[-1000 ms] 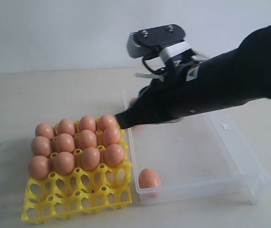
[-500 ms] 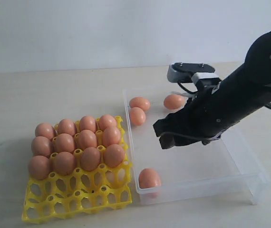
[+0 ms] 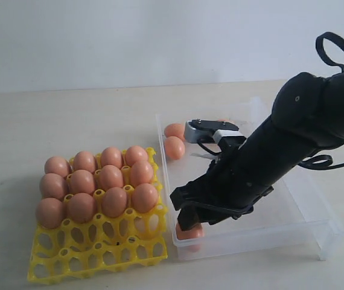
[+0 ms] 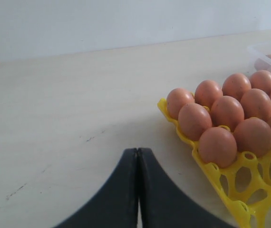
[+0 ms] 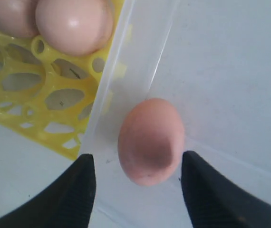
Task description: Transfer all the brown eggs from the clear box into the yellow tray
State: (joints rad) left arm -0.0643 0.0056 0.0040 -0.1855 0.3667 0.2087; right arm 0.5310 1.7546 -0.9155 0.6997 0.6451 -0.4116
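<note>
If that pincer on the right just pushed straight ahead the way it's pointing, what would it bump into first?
Most likely the brown egg in the corner of the clear box; it lies straight ahead of the open right pincer, between its fingers. Depth is hard to judge.

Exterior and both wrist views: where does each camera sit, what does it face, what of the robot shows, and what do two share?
Exterior: off the arms, looking slightly down at the yellow tray and clear box; right arm and right claw show.
Left wrist: on the left arm, low over the table, facing the tray; shut left claw shows.
Right wrist: on the right arm, looking down at a brown egg in the box; open claw fingers flank it.
Shared: exterior and right wrist both show that egg.
</note>
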